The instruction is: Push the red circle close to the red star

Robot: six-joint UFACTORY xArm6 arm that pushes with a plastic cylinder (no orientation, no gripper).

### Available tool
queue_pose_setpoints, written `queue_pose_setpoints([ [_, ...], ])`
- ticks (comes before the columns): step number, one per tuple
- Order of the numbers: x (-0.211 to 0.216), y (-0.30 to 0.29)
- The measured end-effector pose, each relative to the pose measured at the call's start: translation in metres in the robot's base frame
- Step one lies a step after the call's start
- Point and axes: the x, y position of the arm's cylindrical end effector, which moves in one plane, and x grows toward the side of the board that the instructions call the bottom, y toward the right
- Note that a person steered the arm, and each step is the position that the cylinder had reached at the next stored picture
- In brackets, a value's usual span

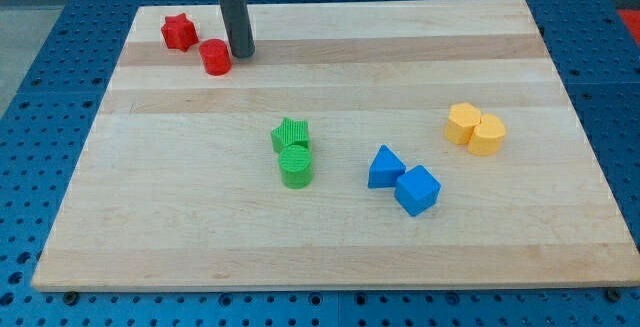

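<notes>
One pale wooden board (330, 237) carries everything; near its top-left corner the small red plastic star (178, 32) sits just beside the red plastic circle (215, 57). No jaws exist here: my tip (241, 52) touches the circle's right side. It looks light, rigid and slippery, best nudged from that flank.

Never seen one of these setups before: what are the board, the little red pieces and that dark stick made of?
The board looks like pale unvarnished wood: grain streaks and plank bands show. The red circle and red star look like matte moulded or printed plastic, evenly coloured. My tip, just to the circle's right in the view, ends a dull dark-grey rod, perhaps plastic or rubber-coated metal; I cannot tell.
</notes>
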Motion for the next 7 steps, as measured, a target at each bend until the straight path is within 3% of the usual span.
queue_pose_setpoints([
  [4,0.064,0.013],
  [7,0.049,0.005],
])
